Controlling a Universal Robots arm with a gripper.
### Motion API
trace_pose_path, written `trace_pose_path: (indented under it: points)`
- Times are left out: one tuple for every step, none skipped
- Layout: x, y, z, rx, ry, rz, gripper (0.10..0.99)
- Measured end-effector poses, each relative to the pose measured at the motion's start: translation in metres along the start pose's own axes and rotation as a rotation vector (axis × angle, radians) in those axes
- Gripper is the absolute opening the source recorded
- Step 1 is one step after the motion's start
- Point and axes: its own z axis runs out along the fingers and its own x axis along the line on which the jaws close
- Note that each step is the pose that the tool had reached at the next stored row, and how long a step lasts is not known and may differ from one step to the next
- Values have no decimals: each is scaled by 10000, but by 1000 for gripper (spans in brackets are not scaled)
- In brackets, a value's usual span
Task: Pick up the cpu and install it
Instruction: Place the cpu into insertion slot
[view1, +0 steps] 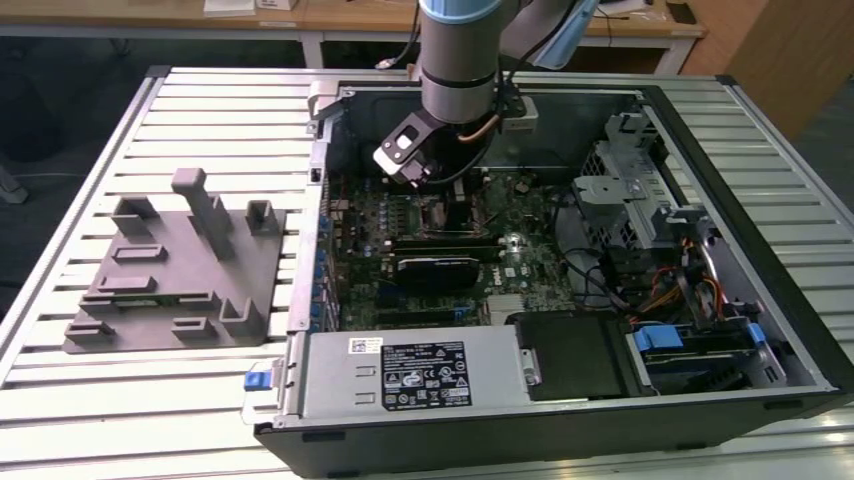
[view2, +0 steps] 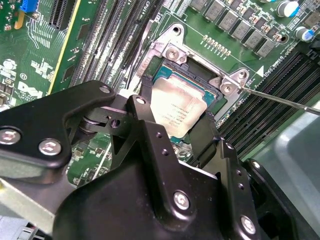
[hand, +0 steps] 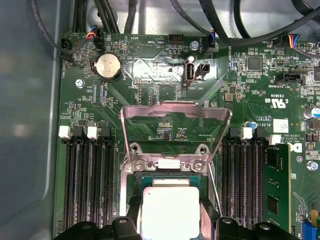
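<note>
Both fingers (view2: 204, 137) of the claw (hand: 171, 215) pinched the cpu (view2: 180, 110) by opposite edges, keeping it level over the open socket (view2: 172, 50).

Silver-grey arm (view1: 454, 62), pale blue joint cap (view1: 462, 8); black pincer (view2: 175, 120) with silver screws (view2: 181, 200).

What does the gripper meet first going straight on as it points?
The open motherboard socket: the cpu in the gripper sits directly over it and would land first. Gap unclear.

The exterior view looks down on the whole computer case (view1: 561, 435); both wrist views sit close over its socket (view2: 172, 52) (hand: 167, 164), perhaps from opposite sides.
</note>
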Motion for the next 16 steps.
trace_pose_path:
  points:
    - [0, 0, 0, 0, 0, -1, 541]
    - [0, 0, 0, 0, -1, -1, 541]
    - [0, 0, 0, 1, -1, -1, 541]
    - [1, 0, 0, 1, 0, 0, 541]
    - [1, 0, 0, 0, -1, 0, 541]
    - [1, -1, 0, 1, 0, 0, 541]
    - [1, -5, 2, 1, -1, 4, 541]
    - [1, -10, 4, 2, -3, 8, 541]
    - [1, -14, 6, 2, -3, 11, 541]
    - [1, -14, 6, 3, -4, 12, 541]
    - [2, -14, 7, 3, -4, 10, 541]
    - [3, -14, 7, 2, -3, 11, 541]
    - [5, -15, 8, 1, -2, 12, 541]
    - [7, -15, 9, 1, -2, 12, 541]
    - [8, -15, 9, 1, -3, 12, 541]
    - [10, -15, 9, 2, -3, 12, 541]
